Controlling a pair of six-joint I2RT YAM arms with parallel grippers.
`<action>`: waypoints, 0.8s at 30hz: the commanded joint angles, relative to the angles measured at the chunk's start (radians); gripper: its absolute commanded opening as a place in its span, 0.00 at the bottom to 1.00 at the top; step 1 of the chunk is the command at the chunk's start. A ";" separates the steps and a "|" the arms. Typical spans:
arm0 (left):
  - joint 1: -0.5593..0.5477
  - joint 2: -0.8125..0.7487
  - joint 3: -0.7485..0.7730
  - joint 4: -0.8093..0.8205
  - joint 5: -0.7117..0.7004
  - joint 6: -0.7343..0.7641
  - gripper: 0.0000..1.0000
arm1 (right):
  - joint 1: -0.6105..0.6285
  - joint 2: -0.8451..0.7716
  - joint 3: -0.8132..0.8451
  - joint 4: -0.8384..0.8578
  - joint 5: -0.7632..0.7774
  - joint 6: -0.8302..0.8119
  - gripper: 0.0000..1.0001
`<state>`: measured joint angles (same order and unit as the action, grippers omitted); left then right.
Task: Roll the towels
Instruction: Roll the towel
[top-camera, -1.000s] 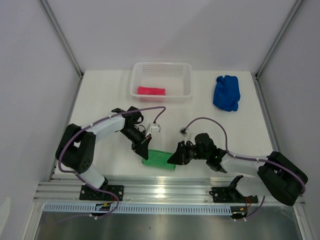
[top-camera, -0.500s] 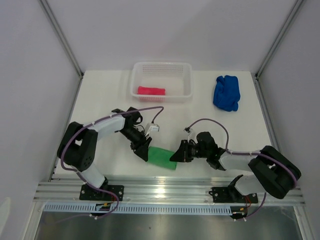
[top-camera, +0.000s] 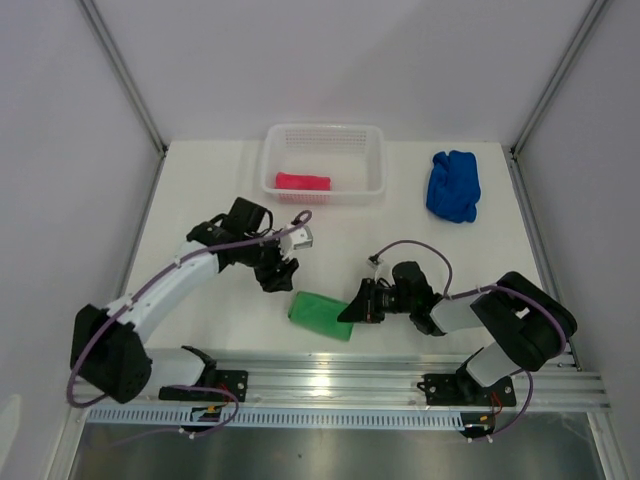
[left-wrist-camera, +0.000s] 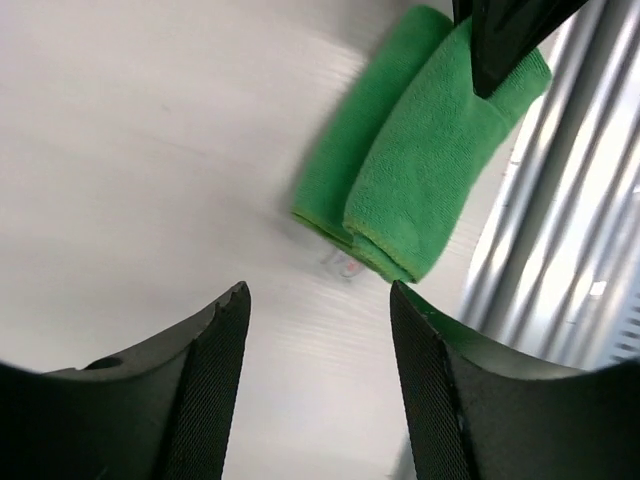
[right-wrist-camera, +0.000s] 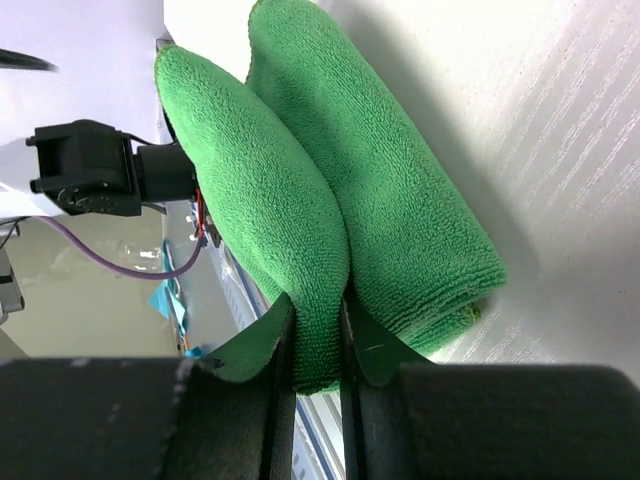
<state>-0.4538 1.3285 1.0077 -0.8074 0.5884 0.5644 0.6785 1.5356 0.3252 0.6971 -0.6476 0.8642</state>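
Green towel (top-camera: 318, 313) lay partly rolled on the tabletop (top-camera: 200, 200), long axis 10 to 4 o'clock. Right pincer (top-camera: 350, 306), the nearer, was clenched on its 4 o'clock end fold. Left pincer (top-camera: 281, 276) stood open and empty, with the towel at its 5 o'clock.

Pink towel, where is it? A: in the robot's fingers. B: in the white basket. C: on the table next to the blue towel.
B: the pink towel lies inside the white basket, while the right fingers pinch the green towel.
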 joint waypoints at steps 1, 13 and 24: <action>-0.109 -0.110 -0.040 0.114 -0.143 0.118 0.62 | -0.007 -0.002 0.034 -0.004 -0.001 -0.004 0.00; -0.499 -0.103 -0.219 0.384 -0.413 0.255 0.68 | -0.034 0.001 0.063 -0.018 0.005 0.039 0.00; -0.586 -0.080 -0.316 0.491 -0.461 0.351 0.79 | -0.065 0.004 0.063 -0.002 -0.029 0.070 0.00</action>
<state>-1.0267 1.2373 0.7143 -0.3958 0.1497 0.8577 0.6186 1.5356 0.3649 0.6636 -0.6605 0.9192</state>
